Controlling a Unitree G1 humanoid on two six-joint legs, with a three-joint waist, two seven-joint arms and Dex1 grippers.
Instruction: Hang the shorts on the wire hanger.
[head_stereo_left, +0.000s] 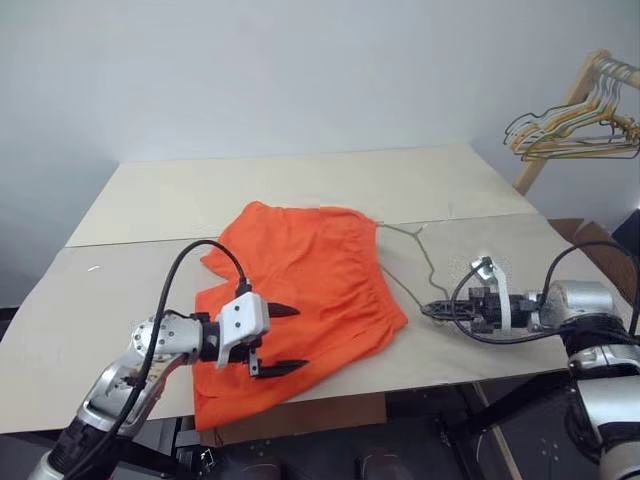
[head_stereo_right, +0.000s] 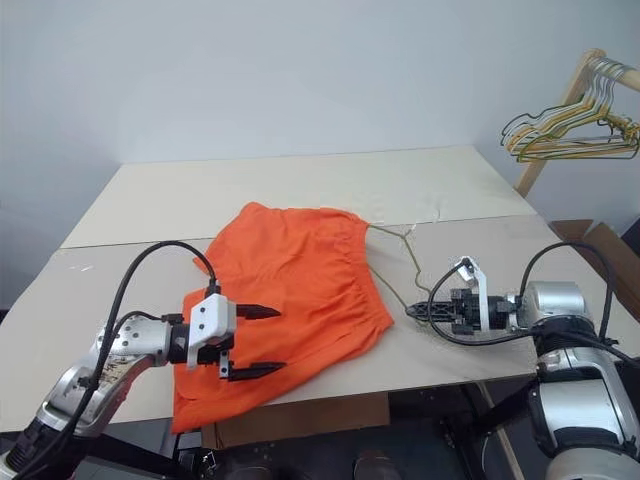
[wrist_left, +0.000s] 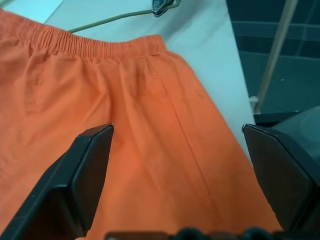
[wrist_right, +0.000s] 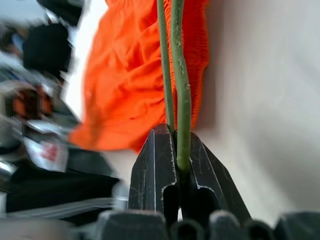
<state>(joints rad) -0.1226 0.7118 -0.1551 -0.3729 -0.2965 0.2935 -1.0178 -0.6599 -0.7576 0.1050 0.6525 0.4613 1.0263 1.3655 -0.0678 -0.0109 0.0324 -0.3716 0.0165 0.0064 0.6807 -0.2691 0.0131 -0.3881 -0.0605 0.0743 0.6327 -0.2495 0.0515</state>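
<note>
The bright orange fabric shorts (head_stereo_left: 300, 300) with a gathered elastic waistband lie spread flat at the middle of the pale table (head_stereo_left: 330, 185), and the left gripper (head_stereo_left: 280, 340) hovers over their near leg at about seven o'clock, its black fingers spread wide and empty. At four o'clock the right gripper (wrist_right: 177, 150) is clenched on the thin grey-green wire hanger (head_stereo_left: 415, 265), which lies partly inside the waistband, running toward two o'clock. No writing or label is legible anywhere.
</note>
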